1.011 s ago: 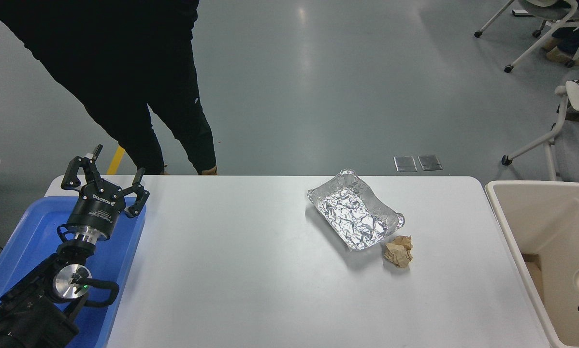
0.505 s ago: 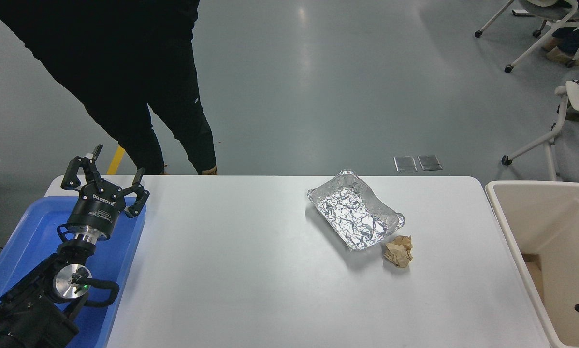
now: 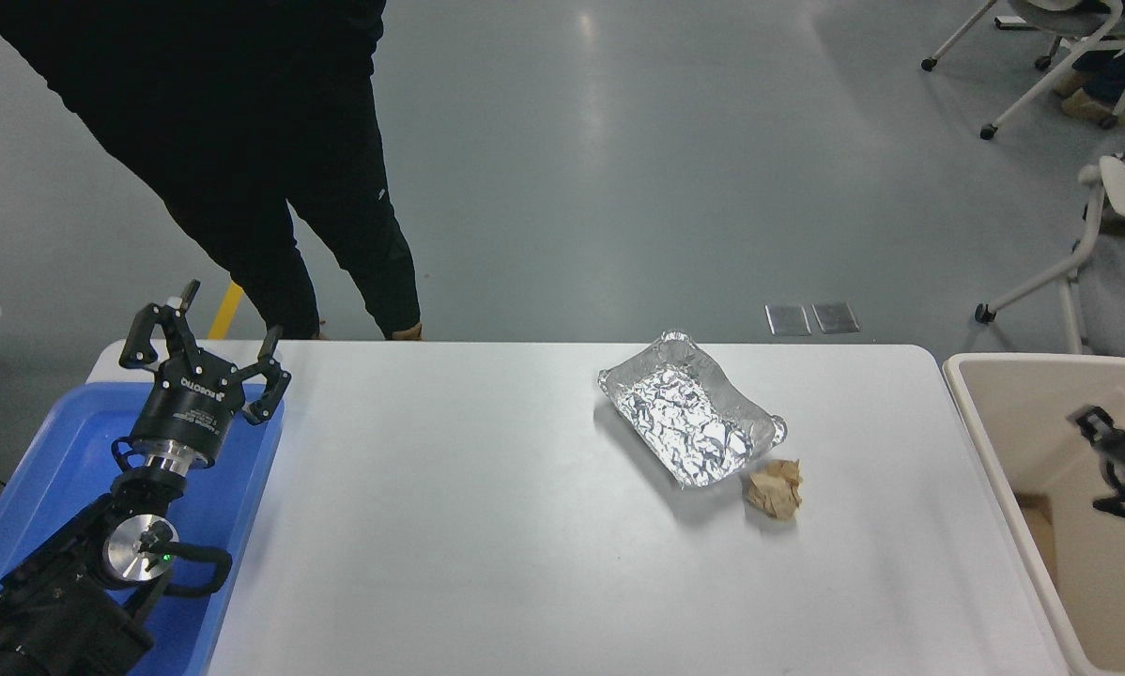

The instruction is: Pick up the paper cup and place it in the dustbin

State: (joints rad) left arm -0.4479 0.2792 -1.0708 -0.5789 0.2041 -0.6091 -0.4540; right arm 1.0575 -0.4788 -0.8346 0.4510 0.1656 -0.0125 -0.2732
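Even, cool overhead light fills the scene. A pale streak of glare runs down the grey floor (image 3: 595, 84). The white bench (image 3: 487, 526) is bright, with soft short shadows under the foil tray (image 3: 689, 422) and paper ball (image 3: 775, 489). Focus is sharp, except the right gripper (image 3: 1115, 460), smeared by motion blur at the edge.

Beige dustbin (image 3: 994, 441) — deep, thick-rimmed (beside the table's right edge)

Beige dustbin (image 3: 1004, 441), silver crinkled foil tray (image 3: 689, 422), blue tray (image 3: 46, 451).
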